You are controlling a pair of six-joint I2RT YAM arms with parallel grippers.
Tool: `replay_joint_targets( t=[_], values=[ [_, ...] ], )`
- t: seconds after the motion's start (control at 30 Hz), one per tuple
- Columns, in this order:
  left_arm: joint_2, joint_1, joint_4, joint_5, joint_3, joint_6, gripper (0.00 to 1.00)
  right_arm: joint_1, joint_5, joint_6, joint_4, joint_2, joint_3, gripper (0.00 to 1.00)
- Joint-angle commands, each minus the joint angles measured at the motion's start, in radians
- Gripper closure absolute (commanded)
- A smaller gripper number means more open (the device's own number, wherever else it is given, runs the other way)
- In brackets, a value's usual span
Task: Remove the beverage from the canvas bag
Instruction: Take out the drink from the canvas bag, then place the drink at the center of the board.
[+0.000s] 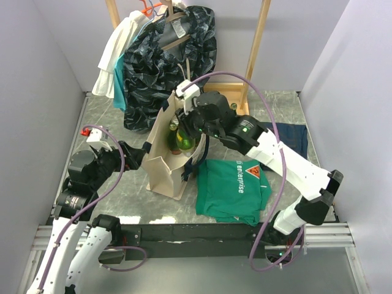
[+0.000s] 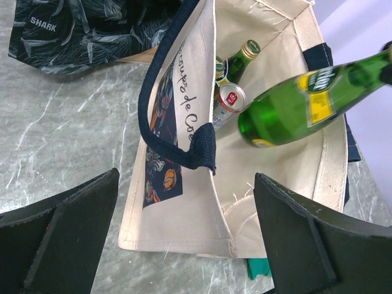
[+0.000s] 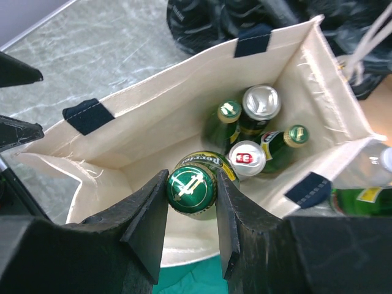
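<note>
Upright on the table [image 1: 131,196], the canvas bag [image 1: 160,168] gapes open; the left gripper [image 2: 187,177] sits just beside its near end, jaws wide apart, empty. Over the opening the right gripper [image 3: 191,190] clamps the capped neck of the green bottle [image 2: 294,101], tilted above the cans [image 3: 248,159] inside.

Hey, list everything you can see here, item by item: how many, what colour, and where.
canvas bag: one, cream with navy trim, upright mid-table
held bottle: one, green, tilted over the bag's open mouth
other bottles: two, green, inside the bag
cans: two, silver tops, inside the bag
T-shirt: one, green, on the table right of the bag
patterned garment: one, blue-black, hanging behind the bag
white garment: one, hanging at its left
blue cloth: one, table's right side
wooden rack: one, at the back
left gripper: open, beside the bag
right gripper: shut on the held bottle's cap
</note>
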Motion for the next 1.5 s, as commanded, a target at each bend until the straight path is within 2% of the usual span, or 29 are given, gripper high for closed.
replay_joint_targets(
  t=[0.0,1.47],
  values=[
    [-0.007,-0.004,0.039,0.02,-0.007,-0.007,0.04,0.004,0.059,-0.036,0.165,-0.116,0.037,1.0],
    [-0.007,-0.004,0.034,0.019,-0.007,-0.011,0.04,-0.002,0.302,-0.193,0.28,-0.155,0.155,1.0]
  ],
)
